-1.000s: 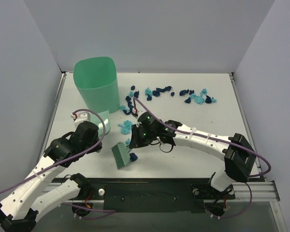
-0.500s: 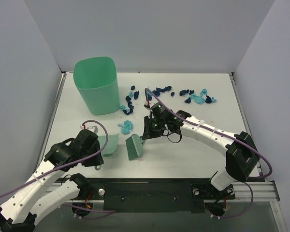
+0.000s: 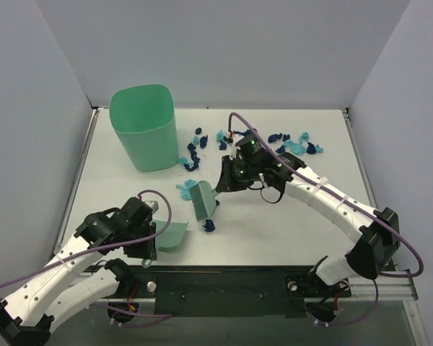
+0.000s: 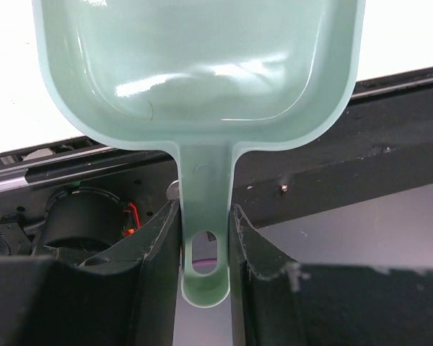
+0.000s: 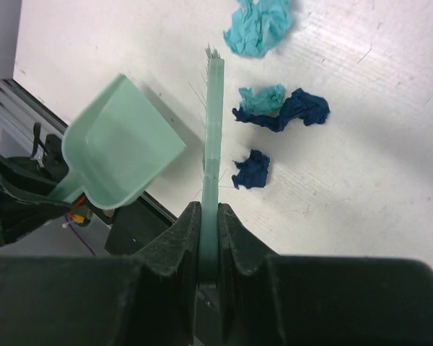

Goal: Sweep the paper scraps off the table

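Observation:
Paper scraps lie on the white table (image 3: 296,216): a navy and turquoise row at the back (image 3: 238,137), more at the back right (image 3: 297,147), a turquoise one (image 3: 185,189) beside the brush and a navy one (image 3: 209,225) just in front of it. My right gripper (image 3: 224,183) is shut on the mint-green brush (image 3: 202,200), seen edge-on (image 5: 213,122) with scraps (image 5: 254,170) to its right. My left gripper (image 4: 206,241) is shut on the handle of the mint-green dustpan (image 4: 202,65), which sits near the table's front edge (image 3: 172,236).
A tall mint-green bin (image 3: 144,128) stands at the back left, with a few scraps (image 3: 191,153) at its right foot. The black rail with the arm bases (image 3: 231,285) runs along the near edge. Grey walls close in three sides.
My right gripper has carried the brush away from the front edge, toward the table's middle. My left arm has drawn the dustpan back from beside the bin to the near edge.

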`<state>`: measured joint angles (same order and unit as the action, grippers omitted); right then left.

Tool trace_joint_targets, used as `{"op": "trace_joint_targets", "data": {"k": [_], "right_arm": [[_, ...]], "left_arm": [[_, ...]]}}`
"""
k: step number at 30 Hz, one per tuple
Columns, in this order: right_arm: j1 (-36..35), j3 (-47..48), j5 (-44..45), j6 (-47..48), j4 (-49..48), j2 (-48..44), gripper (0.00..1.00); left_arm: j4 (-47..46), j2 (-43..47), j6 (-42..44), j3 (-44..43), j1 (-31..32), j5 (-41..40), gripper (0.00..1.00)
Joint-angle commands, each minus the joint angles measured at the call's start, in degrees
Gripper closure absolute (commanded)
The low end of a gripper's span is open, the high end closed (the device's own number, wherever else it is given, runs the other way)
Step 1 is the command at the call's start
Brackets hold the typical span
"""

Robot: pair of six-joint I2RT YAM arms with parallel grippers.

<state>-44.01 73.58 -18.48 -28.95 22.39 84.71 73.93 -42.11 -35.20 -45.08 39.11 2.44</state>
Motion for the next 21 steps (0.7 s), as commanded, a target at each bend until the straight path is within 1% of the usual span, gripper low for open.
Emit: {"op": "trace_joint_targets", "data": {"k": [1,4,5,9,11,14,18,21], "right_arm": [[3.65,3.15,0.55,0.91,3.27,-4.02,1.00],[7.17,3.58,2.91,2.22,5.02,-4.81,1.00],[7.70,3.85,3.62,3.45,5.46,-4.81,1.00],[10.61,4.55,7.05,6.88,6.52,-2.98,1.00],[10.96,4.90,11.00,8.20,6.26,-1.57,1.00],[10.96,4.99,12.93,10.22,3.29,1.33,1.00],[10.96,4.38,14.26,11.37,-1.63,4.06,1.00],[10.79,3.33,13.39,12.16,-5.07,4.94,1.00]], "left_arm": [[-1.42,-1.22,0.40,0.34,3.94,1.70,1.00],[-2.56,-3.94,-3.19,0.17,8.78,-0.32,1.00],[-2.82,-5.08,-4.16,-0.18,11.31,-1.20,1.00],[-5.11,-7.72,-8.39,-0.54,15.89,-4.19,1.00],[-6.69,-8.69,-9.71,-0.10,17.65,-4.28,1.00],[-9.68,-10.71,-11.37,1.13,19.94,-4.11,1.00],[-13.63,-14.23,-14.27,1.57,24.51,-4.98,1.00],[-17.49,-16.07,-15.25,2.19,25.31,-4.90,1.00]]}}
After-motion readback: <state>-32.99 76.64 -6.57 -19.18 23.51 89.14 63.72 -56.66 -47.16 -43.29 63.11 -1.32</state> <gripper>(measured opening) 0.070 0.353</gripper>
